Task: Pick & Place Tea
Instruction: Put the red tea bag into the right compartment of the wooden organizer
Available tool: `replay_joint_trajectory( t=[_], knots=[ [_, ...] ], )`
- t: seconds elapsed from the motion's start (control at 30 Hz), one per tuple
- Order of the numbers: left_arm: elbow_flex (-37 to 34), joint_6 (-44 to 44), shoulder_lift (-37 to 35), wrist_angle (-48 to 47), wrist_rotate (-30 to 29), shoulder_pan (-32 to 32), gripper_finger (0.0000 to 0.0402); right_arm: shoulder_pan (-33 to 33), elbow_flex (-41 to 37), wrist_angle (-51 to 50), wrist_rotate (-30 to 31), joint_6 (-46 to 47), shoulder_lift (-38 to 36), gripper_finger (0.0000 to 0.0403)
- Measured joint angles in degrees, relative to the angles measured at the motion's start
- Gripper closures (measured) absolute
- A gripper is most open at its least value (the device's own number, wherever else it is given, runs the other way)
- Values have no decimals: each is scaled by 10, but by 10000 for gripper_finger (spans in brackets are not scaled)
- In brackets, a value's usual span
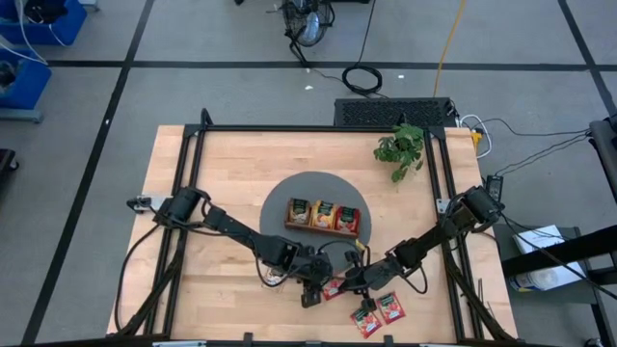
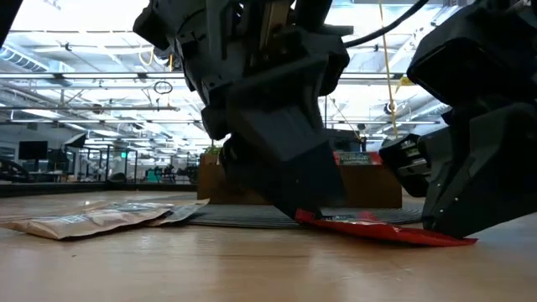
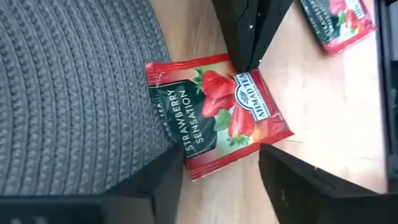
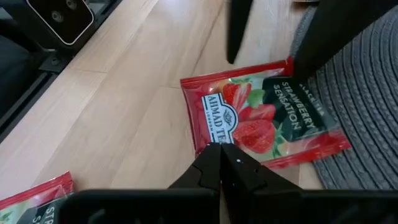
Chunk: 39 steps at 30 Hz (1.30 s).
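You see L gripper (image 3: 221, 171) spread, straddling red sachet (image 3: 214, 112) at mat (image 3: 74, 93) edge, frame center. R gripper (image 4: 222, 163) pressed together, tip on sachet's opp. edge. Two more sachets (image 1: 378, 314) lower center.

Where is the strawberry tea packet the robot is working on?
The strawberry sachet lies flat on the table at the front edge of the grey mat, between the left tool and the right tool.

Two dark jointed arms, black cables
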Motion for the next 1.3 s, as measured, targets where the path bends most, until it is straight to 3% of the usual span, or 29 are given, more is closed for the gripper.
replay_joint_trajectory(
  t=[0.33,0.57,1.3],
  knots=[
    [-1,-5,-17,-12,17,28,136,0,-19,27,1,5,0,403],
    [-1,-69,-27,-63,-5,31,135,0,-20,30,2,4,1,403],
    [5,-142,-25,-39,13,12,135,0,-20,41,22,-1,1,403]
  ],
)
